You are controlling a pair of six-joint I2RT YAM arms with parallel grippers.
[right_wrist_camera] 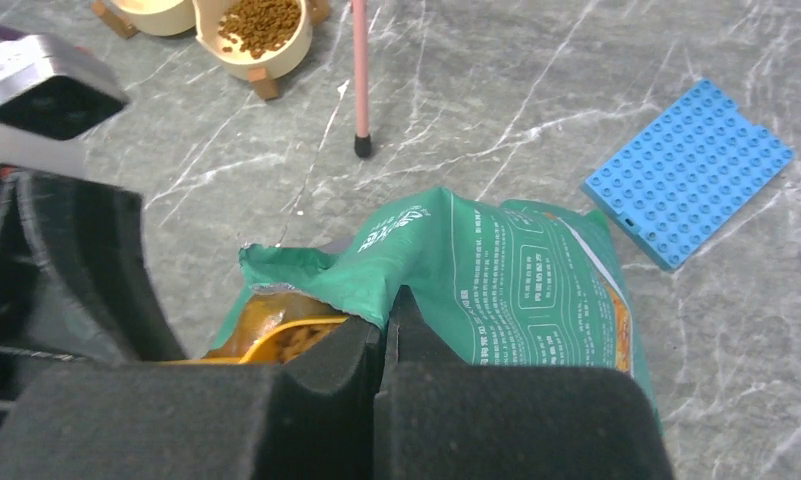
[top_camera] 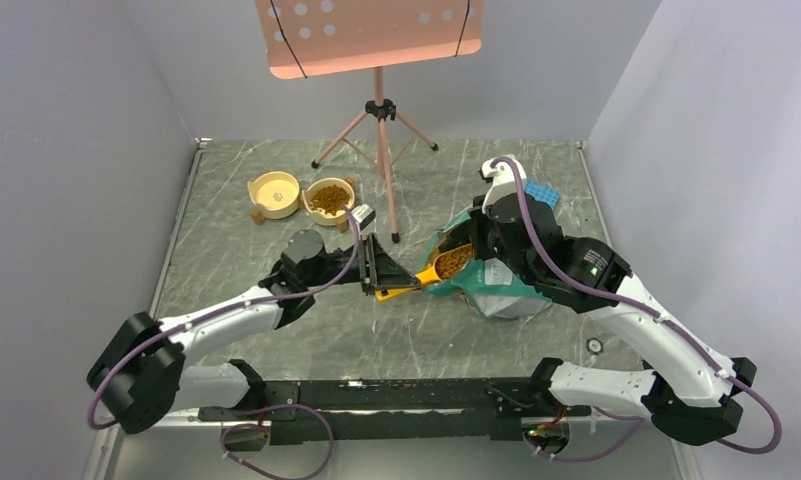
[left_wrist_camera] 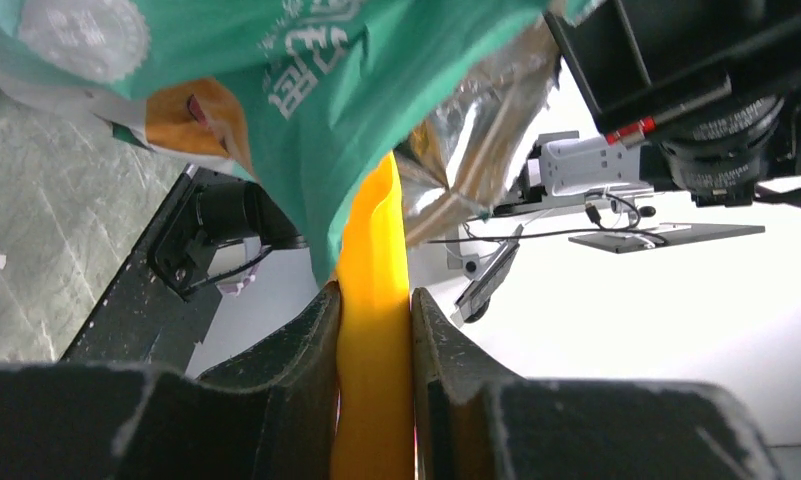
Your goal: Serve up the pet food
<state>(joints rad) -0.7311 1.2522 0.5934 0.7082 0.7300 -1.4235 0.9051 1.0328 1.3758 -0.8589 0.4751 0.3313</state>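
Fingers (left_wrist_camera: 316,345) of the left gripper (left_wrist_camera: 374,300) are pinching the flat handle of the yellow scoop (left_wrist_camera: 374,240), one pad on each face, so the handle is standing on edge and the bowl end is reaching forward without twisting. That end is sitting inside the torn mouth of the teal-green bag (top_camera: 501,295). The pet food (top_camera: 454,260) is showing there as a brown heap, lying in the scoop and in the bag around it.

Fingers of the right gripper (right_wrist_camera: 386,312) are pressing together on the bag's upper lip. Judging by the pose, they are lifting the lip to hold the mouth open for the scoop. The bag is standing tilted on the marbled surface (top_camera: 416,345), mouth facing the left arm.

Further out, two cream bowls are sitting side by side. The right-hand bowl (top_camera: 329,198) is already carrying kibble, and the left-hand bowl (top_camera: 275,192) is looking nearly empty, probably awaiting this load. A pink tripod stand (top_camera: 380,108) is standing between bowls and bag, so the loaded scoop is likely needing a path around its near leg. A blue studded plate (right_wrist_camera: 688,170) is lying beyond the bag, apart from it.
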